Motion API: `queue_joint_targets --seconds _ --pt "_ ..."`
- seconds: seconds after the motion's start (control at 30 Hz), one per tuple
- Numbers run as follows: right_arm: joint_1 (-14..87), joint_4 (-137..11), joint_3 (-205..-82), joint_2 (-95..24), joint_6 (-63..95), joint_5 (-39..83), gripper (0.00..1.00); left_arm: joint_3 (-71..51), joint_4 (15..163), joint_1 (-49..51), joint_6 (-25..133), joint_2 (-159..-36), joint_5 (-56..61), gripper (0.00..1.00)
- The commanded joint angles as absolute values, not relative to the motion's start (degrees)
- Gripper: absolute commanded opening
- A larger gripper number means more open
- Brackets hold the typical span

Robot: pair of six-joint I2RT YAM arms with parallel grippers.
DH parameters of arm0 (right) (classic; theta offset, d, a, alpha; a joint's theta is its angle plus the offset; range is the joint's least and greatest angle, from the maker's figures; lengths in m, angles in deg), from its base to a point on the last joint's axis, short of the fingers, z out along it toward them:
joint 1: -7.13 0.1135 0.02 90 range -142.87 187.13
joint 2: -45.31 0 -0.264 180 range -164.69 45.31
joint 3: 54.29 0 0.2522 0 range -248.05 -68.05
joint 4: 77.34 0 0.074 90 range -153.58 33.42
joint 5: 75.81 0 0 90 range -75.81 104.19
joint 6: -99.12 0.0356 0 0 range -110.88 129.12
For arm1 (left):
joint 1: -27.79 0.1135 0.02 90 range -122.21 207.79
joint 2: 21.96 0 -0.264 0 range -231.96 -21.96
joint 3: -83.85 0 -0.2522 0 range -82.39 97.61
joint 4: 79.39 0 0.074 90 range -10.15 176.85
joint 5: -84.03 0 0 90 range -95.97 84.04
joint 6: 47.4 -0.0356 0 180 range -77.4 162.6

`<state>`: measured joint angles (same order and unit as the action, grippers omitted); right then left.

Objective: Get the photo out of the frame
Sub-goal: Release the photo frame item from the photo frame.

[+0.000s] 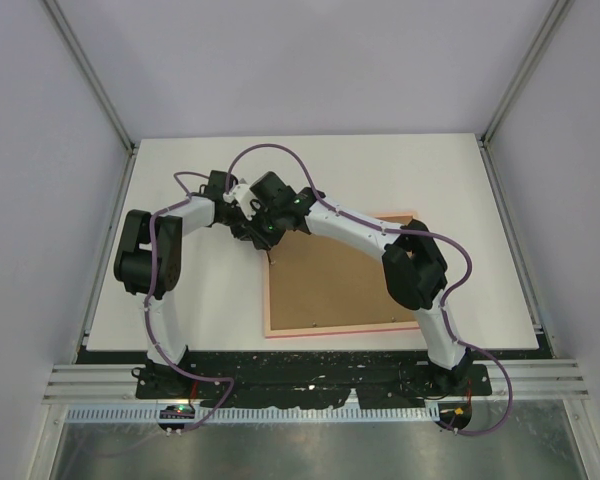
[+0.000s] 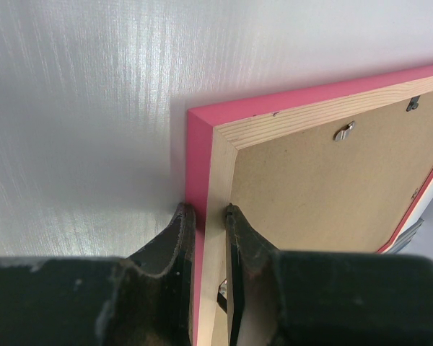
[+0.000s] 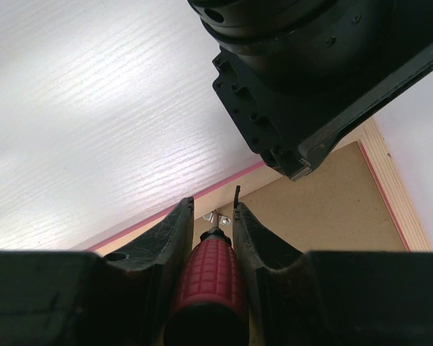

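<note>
Fingers (image 2: 175,241) of the left gripper (image 2: 206,216) are closed down to a narrow gap and pinch the frame (image 2: 200,148) across its wooden rail (image 2: 218,187). One pad is on the pink outer face, the other is on the inner side of the wood, and the grip sits just short of a corner.

The right gripper (image 3: 212,210) is also drawn in. Its fingers (image 3: 175,234) clamp the red knurled handle of a screwdriver (image 3: 208,281), which runs straight out between them along the gripper's own line.

Just ahead of the tool's tip is a small metal clip (image 3: 216,218) on the brown backing board (image 3: 325,209), close to the pink edge. The tip is at the clip or nearly so, but contact cannot be made out. The left wrist's body hangs right above this spot.

From overhead, the frame (image 1: 330,329) lies face down on the white table (image 1: 205,300), board side up. Both arms meet at its far left corner. The photo is out of sight and is presumably under the board.

The next move likely depends on one alignment. The screwdriver's long axis points at the clip, so the right arm is the one placed to turn or lift it, while the left arm braces the rail beside it. Another clip (image 2: 344,131) further along the rail probably needs the same treatment before the board can come away.
</note>
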<state>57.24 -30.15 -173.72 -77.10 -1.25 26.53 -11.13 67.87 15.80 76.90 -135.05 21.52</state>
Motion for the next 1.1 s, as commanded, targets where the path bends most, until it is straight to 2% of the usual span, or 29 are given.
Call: queue_joint_targets --seconds 0.0,1.07 --pt "57.85 -30.0 -175.98 -74.93 -0.28 29.66 0.08 -11.29 68.13 16.27 77.93 -136.48 20.84 0.0" --pt "57.58 -29.39 -176.6 -75.28 0.07 31.85 0.08 -11.38 68.22 16.27 77.93 -136.39 20.75 0.0"
